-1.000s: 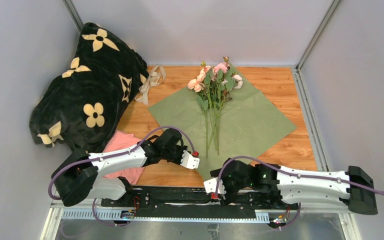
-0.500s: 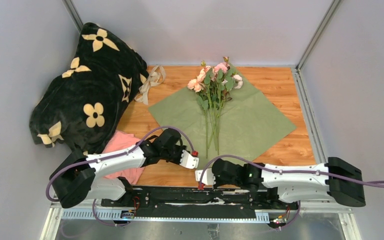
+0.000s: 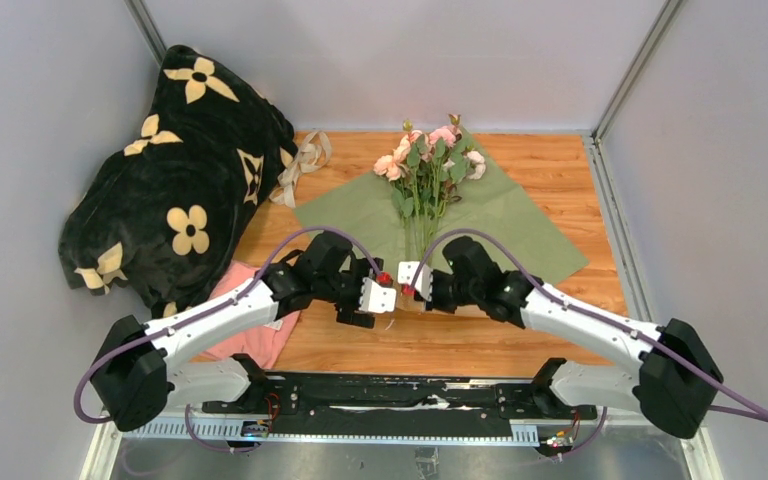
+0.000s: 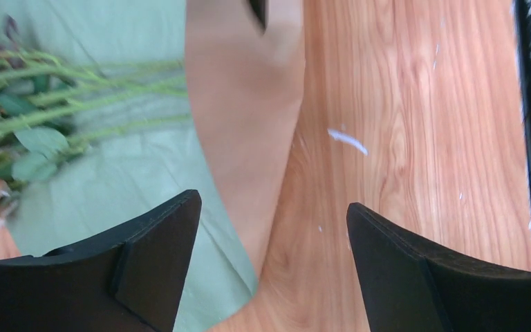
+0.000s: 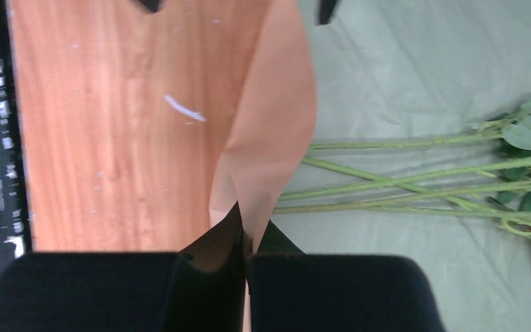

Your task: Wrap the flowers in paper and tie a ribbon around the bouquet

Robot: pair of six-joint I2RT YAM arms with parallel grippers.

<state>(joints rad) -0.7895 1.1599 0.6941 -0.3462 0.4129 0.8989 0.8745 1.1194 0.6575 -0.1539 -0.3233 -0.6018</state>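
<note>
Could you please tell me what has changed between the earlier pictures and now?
The right gripper swung forward from the near edge, shut on the near corner of the paper and folded it up, peach side showing. The left gripper moved forward a little and opened. The flowers, ribbon, blanket and pink cloth stayed put.

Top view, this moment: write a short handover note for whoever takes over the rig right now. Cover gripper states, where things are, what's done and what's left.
Right gripper: shut on the near corner of the paper, lifted so the peach underside shows.
Left gripper: open, at that same corner, gripping nothing.
Flowers: lying on the paper's green side, stems toward the arms.
Ribbon: loose on the table beside the blanket, untouched.
Done: flowers laid on the paper, first corner gripped.
Left: fold the paper round the stems, then tie the ribbon.
</note>
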